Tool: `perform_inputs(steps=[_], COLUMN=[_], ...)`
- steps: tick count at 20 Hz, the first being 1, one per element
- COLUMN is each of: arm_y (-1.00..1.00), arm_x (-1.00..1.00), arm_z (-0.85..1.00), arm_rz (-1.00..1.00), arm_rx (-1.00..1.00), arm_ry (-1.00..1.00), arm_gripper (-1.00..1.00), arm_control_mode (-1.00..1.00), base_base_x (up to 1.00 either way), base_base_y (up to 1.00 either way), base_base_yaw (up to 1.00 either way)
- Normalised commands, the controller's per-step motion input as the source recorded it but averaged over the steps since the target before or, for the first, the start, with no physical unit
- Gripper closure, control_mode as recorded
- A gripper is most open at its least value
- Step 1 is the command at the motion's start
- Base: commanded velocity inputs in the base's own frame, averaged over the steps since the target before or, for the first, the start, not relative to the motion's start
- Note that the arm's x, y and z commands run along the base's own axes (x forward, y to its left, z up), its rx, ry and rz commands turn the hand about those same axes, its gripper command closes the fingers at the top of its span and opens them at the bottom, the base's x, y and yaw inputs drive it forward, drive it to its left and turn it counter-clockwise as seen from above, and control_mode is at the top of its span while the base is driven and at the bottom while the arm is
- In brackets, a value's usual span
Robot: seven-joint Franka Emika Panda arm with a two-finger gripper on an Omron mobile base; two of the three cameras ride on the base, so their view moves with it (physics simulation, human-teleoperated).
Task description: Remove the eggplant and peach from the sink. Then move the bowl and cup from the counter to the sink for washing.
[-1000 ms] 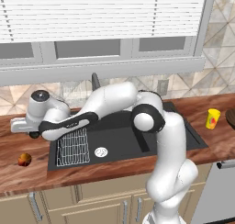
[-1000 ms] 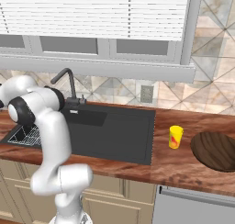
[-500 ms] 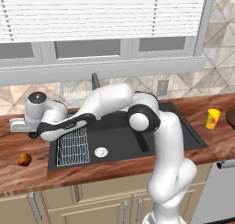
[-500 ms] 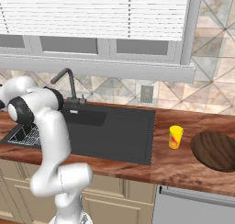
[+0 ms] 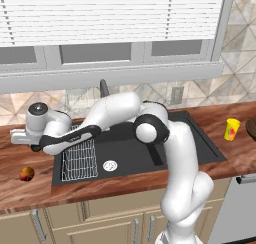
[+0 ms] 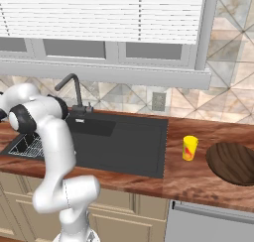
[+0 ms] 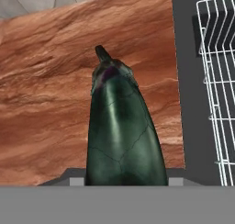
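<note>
Carrying the eggplant [image 7: 121,131] out of the sink [image 5: 200,138]: held part-open in the end effector [image 5: 35,147], jaws closed on its sides, just left of the sink over the wooden surface [image 7: 46,81], seemingly not yet set down. Next, probably: lowering onto the wood left of the sink, then letting go. One peach [image 5: 27,174] already out, lying left of the sink. Right of the sink: one cup [image 6: 189,148], one bowl [image 6: 233,162].
</note>
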Motion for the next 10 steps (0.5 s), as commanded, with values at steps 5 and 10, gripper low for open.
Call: perform_inputs(steps=[5, 10], arm_y=[0.08, 0.08], arm_x=[0.09, 0.11], arm_z=[-0.1, -0.06], arm_rz=[-0.08, -0.12], arm_rx=[0.0, 0.0], arm_ry=[0.0, 0.0], arm_gripper=[1.0, 1.0], arm_control_mode=[-1.0, -1.0], base_base_x=[0.0, 0.0], base_base_y=[0.0, 0.0], base_base_yaw=[0.0, 0.0])
